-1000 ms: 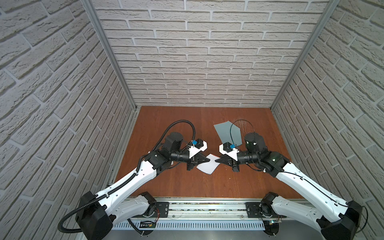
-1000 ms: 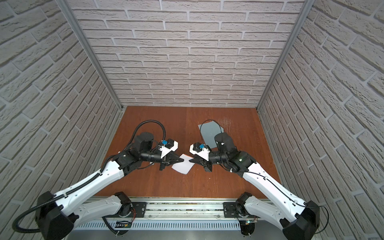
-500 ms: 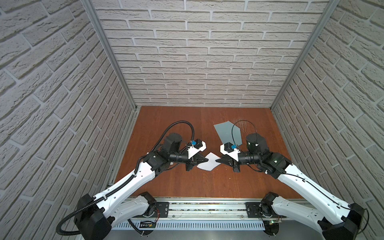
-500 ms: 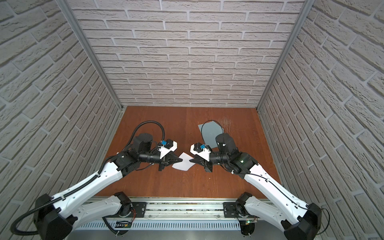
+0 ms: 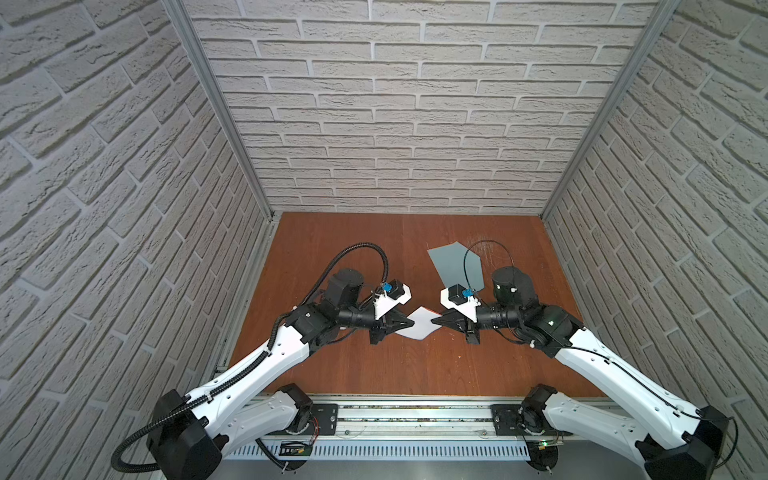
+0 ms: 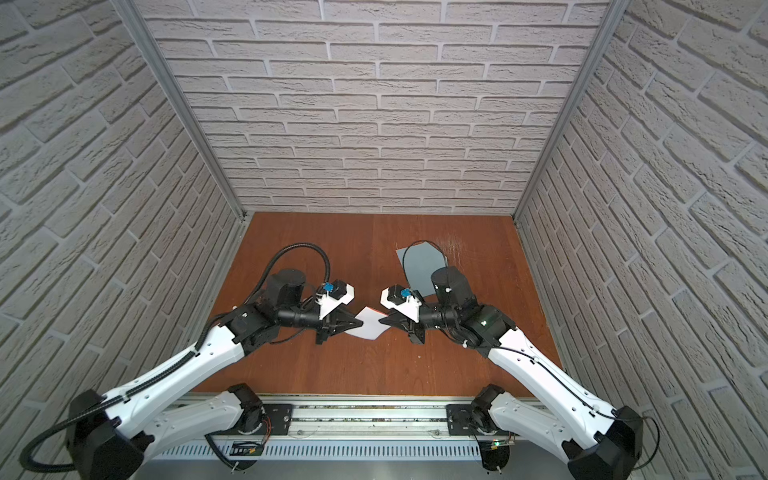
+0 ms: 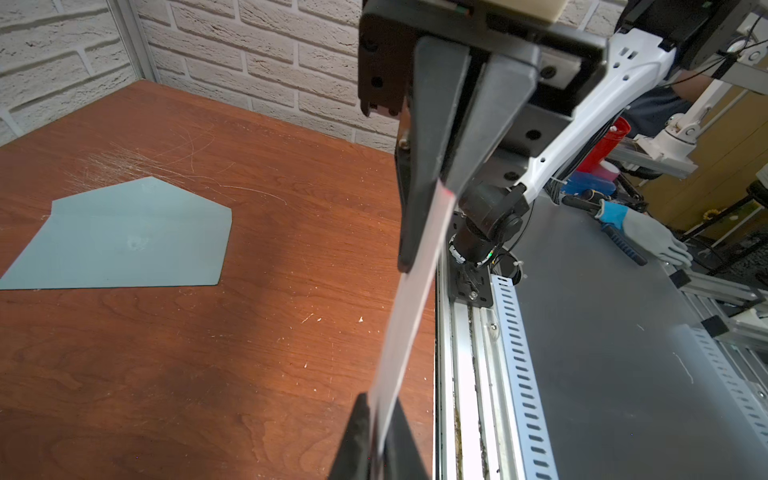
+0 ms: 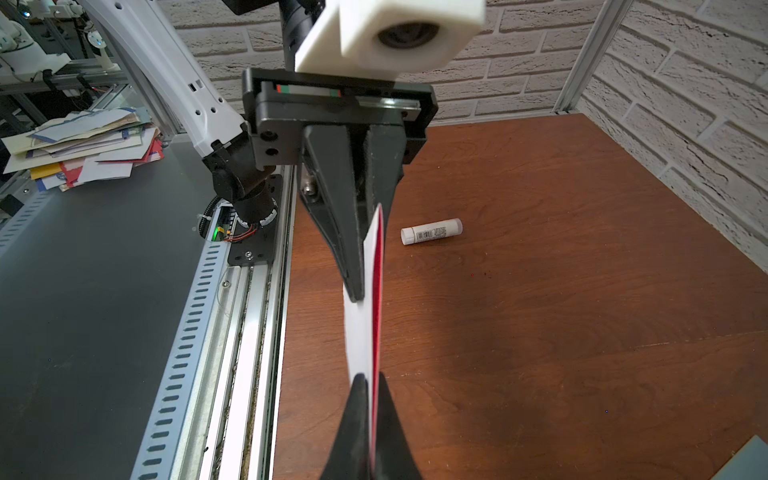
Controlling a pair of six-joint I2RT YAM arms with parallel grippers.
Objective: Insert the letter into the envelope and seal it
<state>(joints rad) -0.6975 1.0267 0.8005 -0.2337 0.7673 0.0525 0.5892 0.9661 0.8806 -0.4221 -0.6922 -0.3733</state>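
The letter (image 5: 419, 326) (image 6: 370, 326), a pale card with a red edge, hangs level above the wooden table between both grippers. My left gripper (image 5: 409, 323) (image 6: 356, 323) (image 7: 380, 409) has its jaws close around one end of it. My right gripper (image 5: 434, 321) (image 6: 382, 321) (image 8: 372, 380) is shut on the opposite end. Both wrist views see the letter (image 7: 415, 282) (image 8: 361, 328) edge-on. The blue-grey envelope (image 5: 455, 266) (image 6: 417, 268) (image 7: 124, 241) lies flat farther back on the right, flap open, partly hidden behind the right arm.
A small white glue stick (image 8: 431, 231) lies on the table below the left arm, hidden in both top views. Brick walls close in three sides. A metal rail (image 5: 415, 411) runs along the front edge. A pile of papers (image 8: 83, 141) sits off the table.
The letter and both grippers stay in nearly the same spot above the table. The left arm's elbow has shifted slightly.
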